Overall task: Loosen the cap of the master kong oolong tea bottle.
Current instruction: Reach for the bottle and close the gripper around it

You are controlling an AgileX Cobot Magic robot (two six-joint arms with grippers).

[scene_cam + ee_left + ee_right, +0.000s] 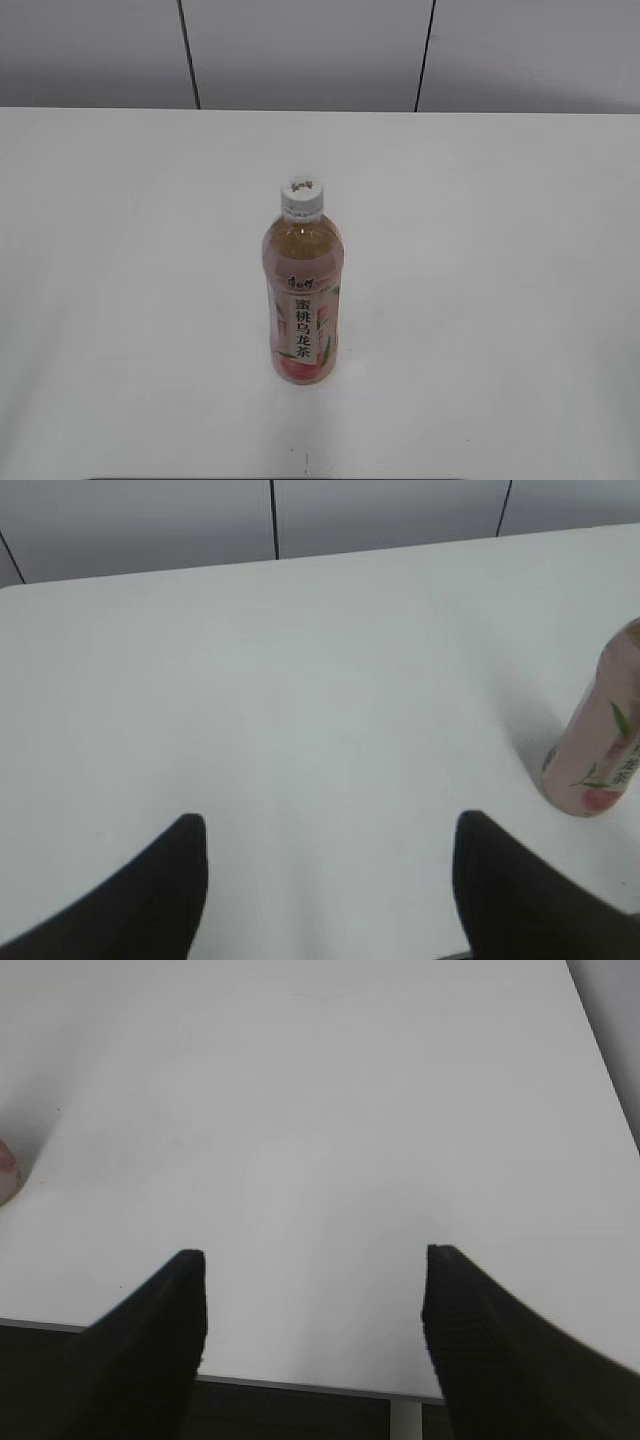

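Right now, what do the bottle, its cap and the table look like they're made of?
Bottle: clear plastic, apparently; amber tea shows through above the printed wrap label. Cap: white opaque plastic, seemingly ribbed side. Table: smooth matte white, likely laminate.

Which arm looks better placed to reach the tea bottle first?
Left, probably. The master kong oolong tea bottle shows well in the open left gripper view; the open right gripper view catches only an edge sliver.

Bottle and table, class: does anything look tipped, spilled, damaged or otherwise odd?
Nothing stands out. The bottle stands upright on the white table, its cap seated on top, with no spill visible. Both pincers are open and clear of it.
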